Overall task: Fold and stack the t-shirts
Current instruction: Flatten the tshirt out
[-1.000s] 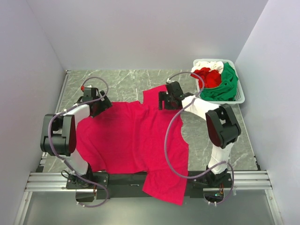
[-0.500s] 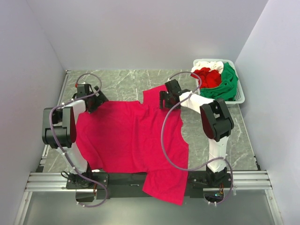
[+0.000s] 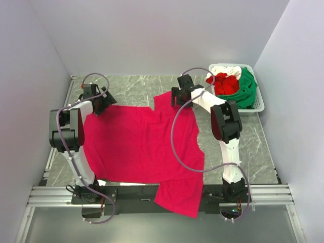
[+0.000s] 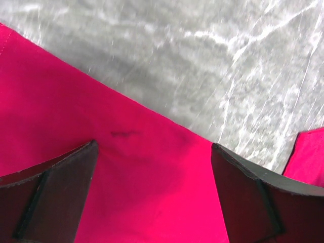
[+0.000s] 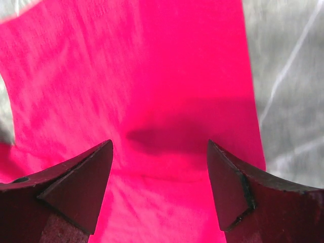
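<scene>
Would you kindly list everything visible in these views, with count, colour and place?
Large crimson-red cloth t-shirt: one, crimson, spread across the table's middle, reaching past its near edge.
Crumpled cloth shirts: one heap, red, green and white, inside the basket.
White slotted plastic basket: one, white, far right corner.
Grey marbled table: one, grey, beneath everything.
Left hand: one, black, open over the t-shirt's far left edge.
Right hand: one, black, open over the t-shirt's far right part.
</scene>
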Robot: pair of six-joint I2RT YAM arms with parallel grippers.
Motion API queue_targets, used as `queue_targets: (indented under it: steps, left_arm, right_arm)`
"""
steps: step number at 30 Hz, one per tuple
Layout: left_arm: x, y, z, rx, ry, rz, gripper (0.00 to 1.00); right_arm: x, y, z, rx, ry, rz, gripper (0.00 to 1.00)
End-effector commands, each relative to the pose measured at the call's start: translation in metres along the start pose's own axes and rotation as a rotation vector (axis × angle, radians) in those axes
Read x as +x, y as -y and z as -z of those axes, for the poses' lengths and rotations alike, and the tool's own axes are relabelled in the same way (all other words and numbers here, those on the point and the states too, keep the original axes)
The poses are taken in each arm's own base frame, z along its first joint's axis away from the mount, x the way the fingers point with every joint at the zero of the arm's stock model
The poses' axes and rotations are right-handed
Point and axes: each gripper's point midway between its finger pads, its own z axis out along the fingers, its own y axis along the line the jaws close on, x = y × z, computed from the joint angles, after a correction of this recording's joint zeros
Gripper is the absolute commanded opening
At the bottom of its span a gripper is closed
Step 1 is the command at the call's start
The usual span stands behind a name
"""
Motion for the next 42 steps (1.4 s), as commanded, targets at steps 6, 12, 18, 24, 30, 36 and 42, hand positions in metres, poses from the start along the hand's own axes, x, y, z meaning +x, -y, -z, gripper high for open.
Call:
queue_targets:
  steps: [6, 12, 18, 24, 30, 36, 42]
  left_arm:
    - [-0.035, 0.006, -0.014, -0.028, 0.036, -0.010, 0.99]
    - [-0.070, 0.034, 0.013, 0.000, 0.140, -0.026, 0.99]
    - [-0.079, 0.081, 0.067, 0.057, 0.235, -0.081, 0.99]
    - [-0.037, 0.105, 0.093, 0.112, 0.196, -0.126, 0.99]
    - [0.001, 0.095, 0.092, 0.105, 0.138, -0.142, 0.99]
    - [0.023, 0.082, 0.081, 0.091, 0.092, -0.143, 0.99]
    - [0.036, 0.084, 0.074, 0.138, 0.073, -0.065, 0.99]
  right_arm:
    - [-0.038, 0.004, -0.019, -0.011, 0.001, -0.003, 0.82]
    - [-0.079, -0.008, 0.018, -0.077, 0.116, 0.024, 0.81]
    - [-0.092, -0.005, 0.081, -0.075, 0.238, 0.048, 0.82]
    - [-0.056, 0.026, 0.087, 0.039, 0.190, 0.034, 0.82]
    - [-0.032, 0.042, 0.068, 0.105, 0.142, 0.025, 0.79]
    - [-0.027, 0.051, 0.043, 0.154, 0.103, 0.024, 0.75]
    - [-0.032, 0.057, 0.023, 0.196, 0.095, 0.007, 0.72]
